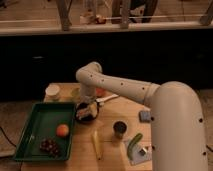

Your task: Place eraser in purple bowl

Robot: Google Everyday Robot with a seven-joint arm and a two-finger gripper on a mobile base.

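— Where is the pincer (pixel 88 105)?
— Low over the dark bowl (pixel 87 120) on the desk (pixel 110 148), just beside the green tray (pixel 35 125). Spread or pressed together, I cannot tell.
— And the eraser?
— A pale lump (pixel 84 111) lies in the bowl under the pincer. Whether that is it, I cannot tell.

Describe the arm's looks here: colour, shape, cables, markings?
The arm is off-white, built of smooth, thick tubular links with rounded joints; the nearest link is a large bulbous shell. A row of small dark dots runs along the middle link. No outside cables or lettering show. The gripper, over the dark bowl beside the green tray, looks darker, with pale parts.
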